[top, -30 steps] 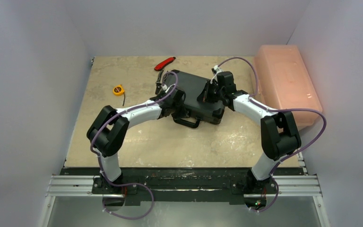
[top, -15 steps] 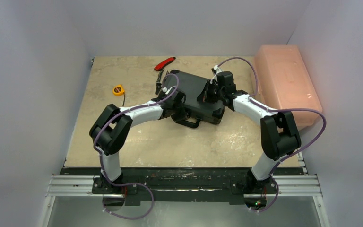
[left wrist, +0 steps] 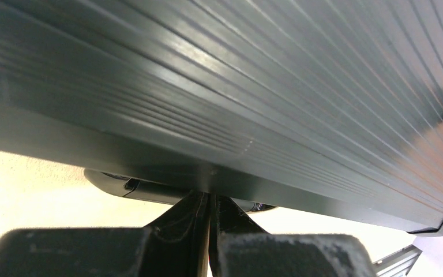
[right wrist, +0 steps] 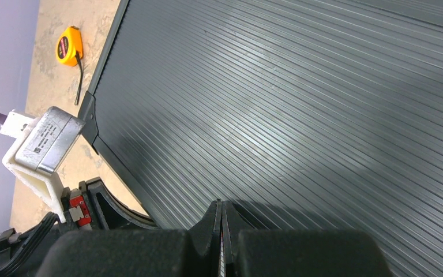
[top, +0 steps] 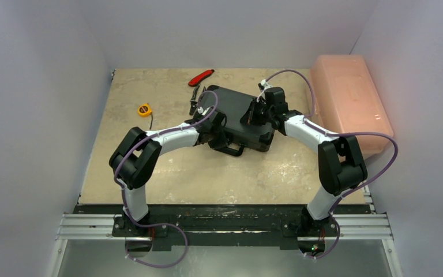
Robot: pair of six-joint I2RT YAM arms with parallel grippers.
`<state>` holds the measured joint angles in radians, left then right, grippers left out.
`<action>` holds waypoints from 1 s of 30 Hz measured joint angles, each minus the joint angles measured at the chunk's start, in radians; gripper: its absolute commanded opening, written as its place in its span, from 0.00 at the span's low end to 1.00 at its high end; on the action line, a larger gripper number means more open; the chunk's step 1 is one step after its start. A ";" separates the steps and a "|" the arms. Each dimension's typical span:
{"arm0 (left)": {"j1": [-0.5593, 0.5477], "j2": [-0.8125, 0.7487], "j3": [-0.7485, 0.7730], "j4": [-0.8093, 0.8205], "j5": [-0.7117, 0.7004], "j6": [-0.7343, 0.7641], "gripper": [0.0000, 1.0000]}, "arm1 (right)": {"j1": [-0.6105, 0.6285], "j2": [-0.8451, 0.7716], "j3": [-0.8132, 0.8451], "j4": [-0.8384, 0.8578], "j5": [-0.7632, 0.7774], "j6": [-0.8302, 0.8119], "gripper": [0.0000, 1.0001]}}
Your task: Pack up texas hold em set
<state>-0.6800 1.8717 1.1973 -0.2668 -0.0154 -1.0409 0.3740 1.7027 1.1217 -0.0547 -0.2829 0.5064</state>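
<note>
The black briefcase [top: 237, 113] lies flat on the table [top: 150, 167] with its lid down, directly under both tools. No chips, cards or dice show outside it.

The left gripper [left wrist: 209, 199] has its fingers pressed together and holds nothing. Its tips touch the lower front edge of the ribbed shell, and the carrying handle [top: 228, 150] sits just beyond them. The right gripper [right wrist: 221, 205] is likewise closed and empty. Its tips rest on the ribbed lid, with most of the lid stretching ahead of it towards the far corner.

The shell looks stiff and hard, so it should take a firm push without flexing. Its fine ribs and slight sheen suggest that closed fingertips could skate along the grooves. If the chips are inside, the case is probably heavy and will resist sliding or lifting.

The handle looks like the best place to grasp, since spread fingers could wrap it. The flat lid gives nothing to pinch and suits only downward pressure, best near the front edge. Whether the latches are fastened cannot be told.

A yellow tape measure [right wrist: 69, 45] lies well to the right gripper's left.
</note>
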 measured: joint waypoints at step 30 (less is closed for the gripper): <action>0.000 0.027 0.047 -0.063 -0.015 0.001 0.00 | 0.000 0.001 0.000 0.001 0.000 0.000 0.00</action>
<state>-0.6800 1.8984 1.2438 -0.3298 -0.0303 -1.0401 0.3740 1.7039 1.1217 -0.0540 -0.2829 0.5060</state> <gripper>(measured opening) 0.003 0.007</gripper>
